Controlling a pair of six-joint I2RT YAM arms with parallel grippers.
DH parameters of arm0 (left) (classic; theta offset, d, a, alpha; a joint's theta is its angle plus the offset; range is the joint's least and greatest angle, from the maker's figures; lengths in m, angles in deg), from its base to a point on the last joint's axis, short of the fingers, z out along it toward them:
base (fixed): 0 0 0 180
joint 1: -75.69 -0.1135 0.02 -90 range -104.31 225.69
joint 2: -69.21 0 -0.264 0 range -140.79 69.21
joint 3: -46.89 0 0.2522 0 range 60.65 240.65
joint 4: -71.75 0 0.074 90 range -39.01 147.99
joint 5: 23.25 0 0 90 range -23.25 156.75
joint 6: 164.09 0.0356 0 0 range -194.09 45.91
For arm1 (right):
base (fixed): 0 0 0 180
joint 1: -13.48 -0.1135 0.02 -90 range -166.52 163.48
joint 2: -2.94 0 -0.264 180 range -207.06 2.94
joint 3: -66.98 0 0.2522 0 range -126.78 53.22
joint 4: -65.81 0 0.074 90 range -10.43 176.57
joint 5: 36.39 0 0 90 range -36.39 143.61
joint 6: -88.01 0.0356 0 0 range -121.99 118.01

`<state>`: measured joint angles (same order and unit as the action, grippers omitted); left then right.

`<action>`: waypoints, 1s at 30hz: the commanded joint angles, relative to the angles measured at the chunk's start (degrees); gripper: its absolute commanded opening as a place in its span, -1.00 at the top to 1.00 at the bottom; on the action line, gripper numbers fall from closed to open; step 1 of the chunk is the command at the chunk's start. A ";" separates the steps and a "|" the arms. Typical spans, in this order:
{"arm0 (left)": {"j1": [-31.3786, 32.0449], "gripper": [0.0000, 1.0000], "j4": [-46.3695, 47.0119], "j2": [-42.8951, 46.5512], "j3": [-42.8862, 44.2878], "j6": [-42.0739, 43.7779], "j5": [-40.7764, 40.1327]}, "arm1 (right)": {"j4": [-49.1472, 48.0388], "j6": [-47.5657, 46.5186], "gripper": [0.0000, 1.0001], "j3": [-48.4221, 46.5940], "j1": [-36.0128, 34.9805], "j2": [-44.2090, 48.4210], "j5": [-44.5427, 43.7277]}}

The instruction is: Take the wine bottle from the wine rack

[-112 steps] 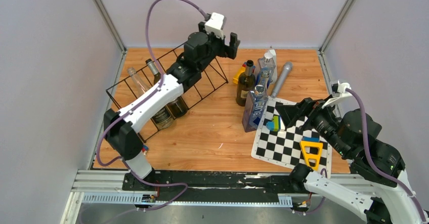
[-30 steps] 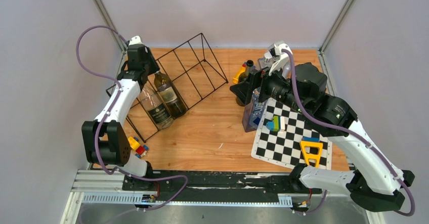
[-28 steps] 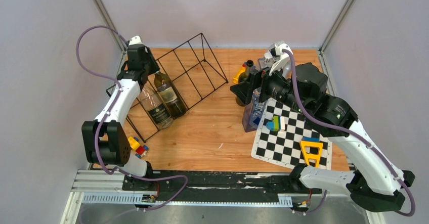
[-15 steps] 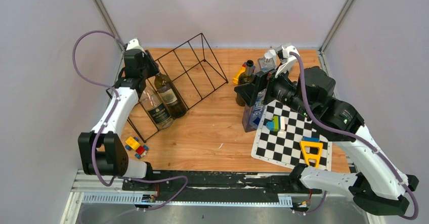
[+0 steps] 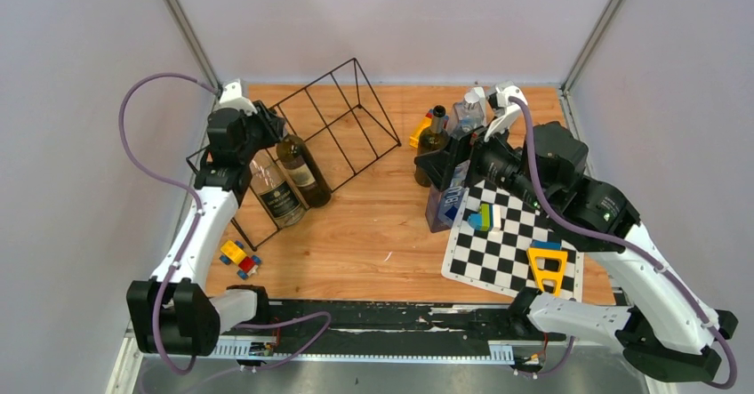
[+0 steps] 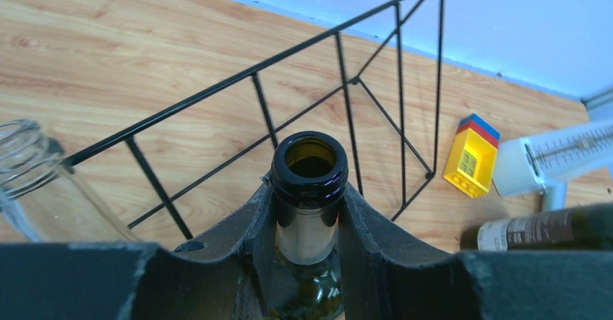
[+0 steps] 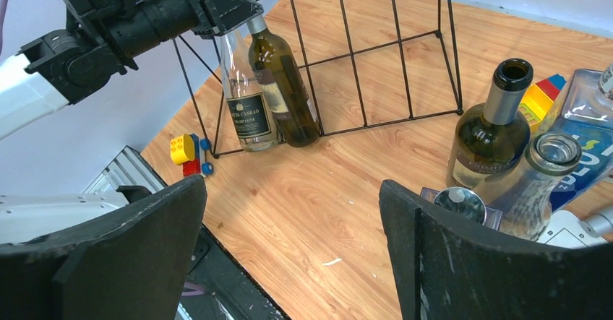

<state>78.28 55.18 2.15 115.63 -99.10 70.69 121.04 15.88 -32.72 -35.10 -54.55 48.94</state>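
Observation:
The wine rack (image 5: 313, 84), a long black wire frame, lies at the back left of the wooden table. A dark green wine bottle (image 5: 302, 172) leans in one of its slots, next to a clear bottle (image 5: 271, 189). My left gripper (image 5: 271, 133) is shut on the wine bottle's neck (image 6: 309, 212), just below the open mouth, with both pads pressed against the glass. The rack's wires (image 6: 336, 35) show behind the neck. My right gripper (image 7: 291, 190) hangs open over the standing bottles, far from the wine bottle (image 7: 282, 89).
An upright dark bottle (image 5: 433, 145) and blue-labelled clear bottles (image 5: 449, 194) stand under my right arm. A checkerboard mat (image 5: 511, 247) carries small blocks and an orange triangle (image 5: 545, 268). Toy bricks (image 5: 238, 256) lie near the rack's front, and a yellow brick (image 6: 470, 161) lies to the right of it.
My left gripper, shut on the bottle's neck, has drawn a little toward the near side and the bottle has shifted slightly with it. The right arm has drifted slightly to the right.

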 commanded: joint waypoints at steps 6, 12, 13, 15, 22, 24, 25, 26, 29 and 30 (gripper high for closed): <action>7.81 1.00 10.18 5.95 -0.81 5.51 6.94 | 0.57 -0.79 -0.82 0.96 -0.20 3.75 -3.69; 12.34 1.00 11.07 6.96 -0.83 6.75 7.20 | 1.72 -1.80 -0.82 0.54 -0.25 5.41 -6.59; 12.74 1.00 11.20 7.17 -0.84 6.96 7.10 | 1.96 -1.97 -0.82 0.38 -0.25 5.73 -7.05; 14.08 1.00 11.94 7.31 -0.88 6.93 7.11 | 2.28 -2.27 -0.82 0.17 -0.21 6.05 -7.78; 21.00 1.00 13.08 6.25 -0.66 8.46 5.00 | 2.97 -2.57 -0.83 0.41 -0.21 7.02 -9.46; 23.54 1.00 14.68 6.18 -1.21 8.64 3.76 | 3.21 -2.66 -0.84 0.42 -0.20 7.17 -9.86; 25.41 1.00 15.97 6.13 -1.83 8.95 2.22 | 3.38 -2.71 -0.84 0.34 -0.18 7.22 -10.16; 26.26 1.00 16.55 6.04 -2.13 9.07 1.25 | 3.62 -2.75 -0.84 0.26 -0.20 7.26 -10.62; 30.77 1.00 18.71 5.30 -2.76 10.11 -4.02 | 5.52 -0.66 -0.84 -1.08 -0.21 6.87 -15.96; 31.67 1.00 19.02 4.60 -2.62 10.35 -6.36 | 6.68 0.69 -0.84 -1.95 -0.20 6.54 -18.58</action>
<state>106.13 63.14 6.43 111.89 -90.23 72.18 124.32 14.26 -31.95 -35.10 -47.84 38.45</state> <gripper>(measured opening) 0.400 0.917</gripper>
